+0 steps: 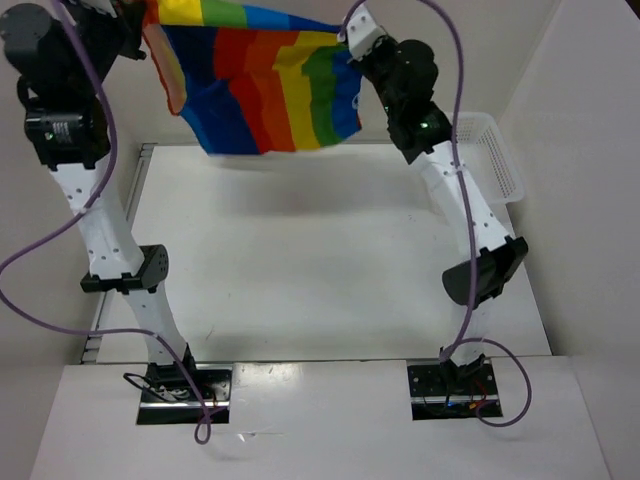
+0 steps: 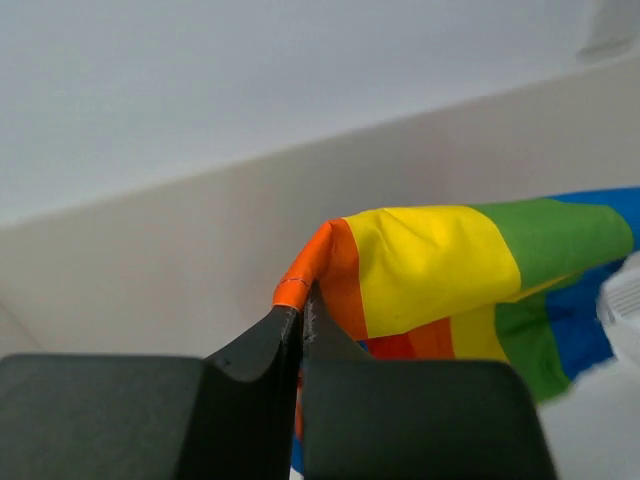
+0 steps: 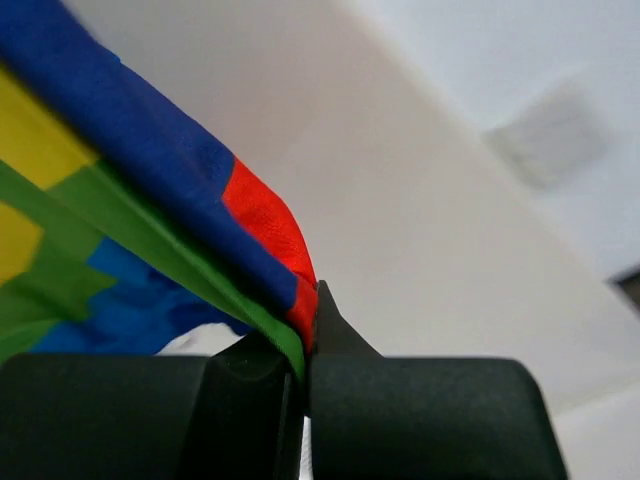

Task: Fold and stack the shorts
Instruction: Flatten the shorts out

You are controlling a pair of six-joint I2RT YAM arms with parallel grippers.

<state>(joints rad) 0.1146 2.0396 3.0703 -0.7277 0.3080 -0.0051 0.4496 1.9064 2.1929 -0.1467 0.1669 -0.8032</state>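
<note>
The rainbow-striped shorts (image 1: pixel 265 85) hang spread in the air high above the far part of the table, held by both arms. My left gripper (image 1: pixel 148 22) is shut on the shorts' upper left corner; in the left wrist view its fingertips (image 2: pixel 302 312) pinch an orange edge of the shorts (image 2: pixel 430 265). My right gripper (image 1: pixel 350 42) is shut on the upper right corner; in the right wrist view its fingertips (image 3: pixel 308 325) clamp red, blue and green layers of the shorts (image 3: pixel 150 190). The drawstring is not visible.
A white mesh basket (image 1: pixel 492 155) stands at the table's right edge, behind the right arm. The white table (image 1: pixel 300 260) lies below the hanging shorts. Walls close in at the left and right.
</note>
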